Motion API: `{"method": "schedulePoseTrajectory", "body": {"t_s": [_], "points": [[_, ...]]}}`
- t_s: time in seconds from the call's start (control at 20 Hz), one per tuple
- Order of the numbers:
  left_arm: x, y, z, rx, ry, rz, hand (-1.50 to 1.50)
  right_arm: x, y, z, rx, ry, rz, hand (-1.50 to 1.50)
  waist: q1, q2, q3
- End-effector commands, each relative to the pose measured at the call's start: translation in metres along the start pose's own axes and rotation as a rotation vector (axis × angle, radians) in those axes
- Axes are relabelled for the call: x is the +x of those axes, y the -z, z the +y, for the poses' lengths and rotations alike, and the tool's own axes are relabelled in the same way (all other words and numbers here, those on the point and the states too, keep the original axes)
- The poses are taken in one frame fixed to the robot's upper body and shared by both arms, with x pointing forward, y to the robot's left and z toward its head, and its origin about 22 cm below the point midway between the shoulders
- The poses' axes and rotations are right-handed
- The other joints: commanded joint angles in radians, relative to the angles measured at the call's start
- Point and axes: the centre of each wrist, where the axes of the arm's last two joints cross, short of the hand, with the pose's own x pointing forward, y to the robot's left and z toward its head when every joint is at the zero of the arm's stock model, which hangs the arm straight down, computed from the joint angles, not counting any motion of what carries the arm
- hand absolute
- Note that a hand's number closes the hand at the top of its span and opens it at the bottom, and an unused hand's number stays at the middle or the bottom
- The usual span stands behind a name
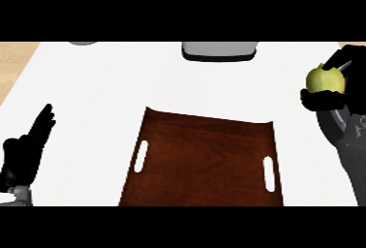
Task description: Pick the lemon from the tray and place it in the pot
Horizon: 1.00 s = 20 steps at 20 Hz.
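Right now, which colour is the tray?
The tray is dark reddish-brown wood grain with white handle slots, seen in the head view.

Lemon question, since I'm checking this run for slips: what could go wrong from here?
The right hand holds the lemon at the view's right edge, off the tray, with its top exposed, so it might slip out. The pot sits far back and is partly cut off, so the carry could misjudge its opening.

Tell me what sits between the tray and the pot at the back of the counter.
Nothing: in the head view, only bare white counter separates the wooden tray from the grey pot. The lemon is off to the right, held in the right robot hand.
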Motion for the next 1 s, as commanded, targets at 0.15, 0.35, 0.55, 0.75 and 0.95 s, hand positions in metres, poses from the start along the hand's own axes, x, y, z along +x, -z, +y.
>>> {"method": "schedulePoseTrajectory", "body": {"t_s": [0.15, 0.35, 0.55, 0.75, 0.95], "points": [[0.017, -0.011, -0.001, -0.017, -0.008, 0.001, 0.0, -0.041, 0.047, -0.022, -0.1, 0.106, 0.032, 1.5, 0.008, 0.001, 0.001], [-0.002, 0.003, 0.011, 0.003, 0.009, -0.01, 0.0, -0.06, 0.063, -0.008, -0.128, 0.143, 0.026, 1.5, 0.004, 0.003, 0.001], [0.004, 0.002, 0.006, -0.016, -0.004, -0.005, 0.0, -0.096, 0.102, -0.033, -0.125, 0.173, 0.045, 1.5, 0.008, 0.004, 0.001], [0.001, -0.001, 0.004, -0.018, 0.007, -0.017, 0.0, -0.129, 0.123, -0.012, -0.103, 0.111, 0.06, 1.5, 0.018, 0.008, 0.001], [-0.002, 0.005, 0.0, -0.014, 0.002, -0.019, 0.0, -0.143, 0.15, -0.018, -0.063, 0.122, 0.059, 1.5, 0.021, 0.009, 0.001]]}}
